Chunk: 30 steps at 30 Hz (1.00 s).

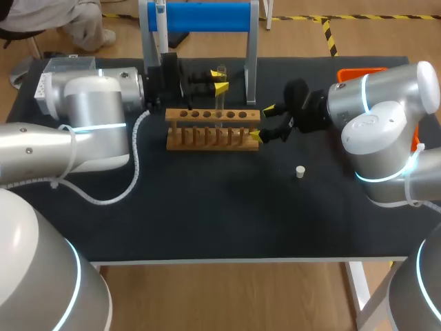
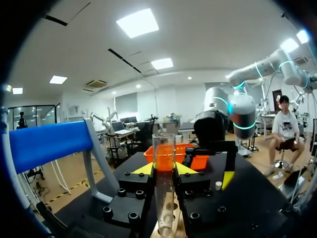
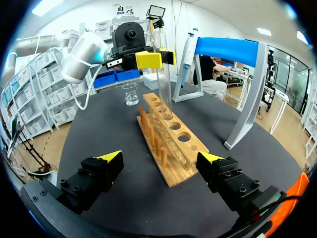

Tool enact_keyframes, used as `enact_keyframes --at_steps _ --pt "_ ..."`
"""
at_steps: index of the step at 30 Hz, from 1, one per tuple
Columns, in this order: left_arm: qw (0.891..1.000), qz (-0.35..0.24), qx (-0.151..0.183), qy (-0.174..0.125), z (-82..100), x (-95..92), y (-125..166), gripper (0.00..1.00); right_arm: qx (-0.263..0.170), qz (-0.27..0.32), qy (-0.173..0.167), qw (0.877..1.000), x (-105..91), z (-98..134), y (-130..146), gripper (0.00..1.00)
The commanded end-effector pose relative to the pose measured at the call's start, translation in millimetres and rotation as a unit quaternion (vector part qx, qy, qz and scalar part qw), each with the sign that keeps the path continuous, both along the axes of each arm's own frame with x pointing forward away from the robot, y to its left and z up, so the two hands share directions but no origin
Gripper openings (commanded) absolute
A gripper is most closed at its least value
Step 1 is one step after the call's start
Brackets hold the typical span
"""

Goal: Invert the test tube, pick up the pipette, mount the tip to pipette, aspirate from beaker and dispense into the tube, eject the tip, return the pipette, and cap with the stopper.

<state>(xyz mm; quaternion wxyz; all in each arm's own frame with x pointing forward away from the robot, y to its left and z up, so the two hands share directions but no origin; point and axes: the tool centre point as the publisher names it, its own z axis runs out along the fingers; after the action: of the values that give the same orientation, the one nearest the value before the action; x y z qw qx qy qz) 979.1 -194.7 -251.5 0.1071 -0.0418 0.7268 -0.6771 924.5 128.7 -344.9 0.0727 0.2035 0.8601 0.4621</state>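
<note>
Standing upright, the test tube (image 2: 164, 148) is clamped in the left gripper (image 2: 164, 169), rack (image 1: 212, 129) directly beneath; the right gripper (image 1: 262, 122) is spread apart, farther off.

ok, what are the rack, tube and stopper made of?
Rack: looks like wood, tan and matte, probably unvarnished.
Tube: clear glass or plastic, cannot tell which; fully see-through, with glints along its walls.
Stopper: white, matte; perhaps rubber or plastic, too small to tell.
</note>
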Motion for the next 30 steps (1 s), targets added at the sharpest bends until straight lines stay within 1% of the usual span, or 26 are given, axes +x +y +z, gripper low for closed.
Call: enact_keyframes --at_steps 1,18,30 --pt "1.000 0.000 -0.005 -0.001 -5.6 2.3 0 0.00 0.001 0.000 0.000 1.000 -0.2 0 0 1.00" --pt "1.000 0.011 -0.015 0.004 -13.4 3.8 3 0.00 0.001 0.000 0.000 1.000 -0.2 0 0 1.00" --pt "1.000 0.014 -0.013 0.005 -20.5 6.9 5 0.00 0.001 0.000 0.000 1.000 -0.2 0 0 1.00"
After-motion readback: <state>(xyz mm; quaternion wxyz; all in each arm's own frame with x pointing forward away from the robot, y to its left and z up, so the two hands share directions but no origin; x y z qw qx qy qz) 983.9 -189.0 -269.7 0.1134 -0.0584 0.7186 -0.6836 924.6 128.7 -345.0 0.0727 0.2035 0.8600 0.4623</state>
